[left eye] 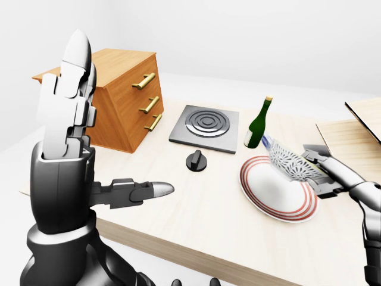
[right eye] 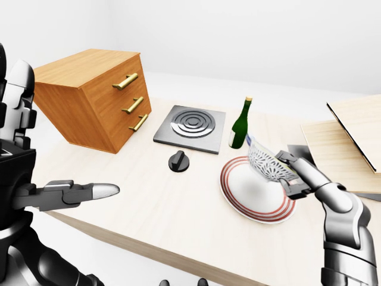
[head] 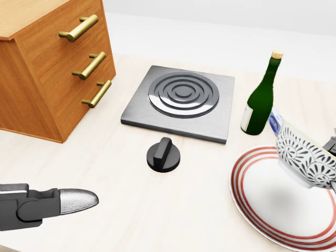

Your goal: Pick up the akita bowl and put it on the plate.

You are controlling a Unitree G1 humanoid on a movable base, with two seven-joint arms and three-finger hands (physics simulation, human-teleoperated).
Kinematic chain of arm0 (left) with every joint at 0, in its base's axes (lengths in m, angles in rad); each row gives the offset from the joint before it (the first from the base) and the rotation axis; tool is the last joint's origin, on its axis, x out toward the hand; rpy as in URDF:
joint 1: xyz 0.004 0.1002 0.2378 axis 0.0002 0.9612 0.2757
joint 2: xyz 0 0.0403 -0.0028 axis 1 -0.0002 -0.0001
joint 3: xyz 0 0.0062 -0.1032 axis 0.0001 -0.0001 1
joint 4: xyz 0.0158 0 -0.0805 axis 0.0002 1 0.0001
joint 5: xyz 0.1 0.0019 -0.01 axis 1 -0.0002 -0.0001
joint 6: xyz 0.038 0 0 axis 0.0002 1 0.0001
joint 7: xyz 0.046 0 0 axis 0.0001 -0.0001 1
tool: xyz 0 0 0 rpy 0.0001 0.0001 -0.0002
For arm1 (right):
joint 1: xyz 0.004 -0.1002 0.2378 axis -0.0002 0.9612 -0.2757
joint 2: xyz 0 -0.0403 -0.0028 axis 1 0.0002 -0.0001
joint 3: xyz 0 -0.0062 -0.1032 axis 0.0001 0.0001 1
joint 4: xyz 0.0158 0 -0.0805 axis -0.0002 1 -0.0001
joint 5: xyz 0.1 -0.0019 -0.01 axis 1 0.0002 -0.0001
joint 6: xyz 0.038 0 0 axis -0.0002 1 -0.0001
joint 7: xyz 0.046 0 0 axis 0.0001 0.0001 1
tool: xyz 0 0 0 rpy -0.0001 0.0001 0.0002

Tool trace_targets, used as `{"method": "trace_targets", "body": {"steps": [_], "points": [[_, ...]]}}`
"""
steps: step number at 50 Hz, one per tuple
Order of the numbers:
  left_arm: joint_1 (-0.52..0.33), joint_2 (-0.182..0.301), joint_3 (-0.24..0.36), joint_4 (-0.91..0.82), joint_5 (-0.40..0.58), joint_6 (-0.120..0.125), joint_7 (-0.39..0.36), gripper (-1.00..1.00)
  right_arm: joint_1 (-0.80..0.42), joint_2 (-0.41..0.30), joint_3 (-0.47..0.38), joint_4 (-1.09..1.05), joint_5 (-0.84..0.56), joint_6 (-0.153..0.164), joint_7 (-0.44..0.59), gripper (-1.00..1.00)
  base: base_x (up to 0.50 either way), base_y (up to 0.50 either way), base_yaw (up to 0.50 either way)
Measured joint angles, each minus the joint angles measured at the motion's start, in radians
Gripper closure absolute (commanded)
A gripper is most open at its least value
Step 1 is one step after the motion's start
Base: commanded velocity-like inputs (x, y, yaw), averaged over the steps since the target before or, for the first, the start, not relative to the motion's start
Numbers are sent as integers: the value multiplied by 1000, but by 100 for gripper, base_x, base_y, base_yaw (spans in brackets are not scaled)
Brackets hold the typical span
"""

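Levelling is called for first: the white akita bowl with a black leaf pattern (head: 304,157) is held tilted over the right part of the white plate with red rings (head: 262,210), its mouth turned toward the right hand (right eye: 300,176), whose fingers are clamped on its wall. It is judged that the bowl should be brought upright, lowered toward the plate's middle until its foot is seated, and only then released. Little of its inside is shown, and nothing is seen in it. Nothing lies on the plate. The green glass bottle (head: 261,97), just above the plate in the head view, is corked and should be kept clear of. The left hand (head: 50,203) is spread and empty, well apart.
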Motion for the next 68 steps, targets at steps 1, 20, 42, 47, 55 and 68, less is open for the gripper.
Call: {"method": "trace_targets", "body": {"steps": [1, 20, 42, 47, 55, 68], "points": [[1, 0, 0, 0, 0, 0, 0, -92, -5, -1, -4, 12, -22, -1, 0, 100, 0, 0, 0], [6, 0, -2, 0, -5, 0, 1, -92, 4, -46, 21, 28, -187, -1, 0, -100, 0, 0, 0], [1, 0, 3, 0, -13, 0, 8, -92, -200, -42, 114, -161, 84, -1, 0, -100, 0, 0, 0], [0, 0, 6, 0, -16, 0, 10, -92, -274, -46, 131, -203, 135, -1, 0, -100, 0, 0, 0], [-3, 0, 7, 0, -13, 0, 11, -92, -293, -20, 147, -281, 176, -1, 0, -100, 0, 0, 0], [-4, 0, 11, 0, -17, 0, 12, -92, -202, 108, 199, -450, 161, -1, 0, -100, 0, 0, 0]]}}
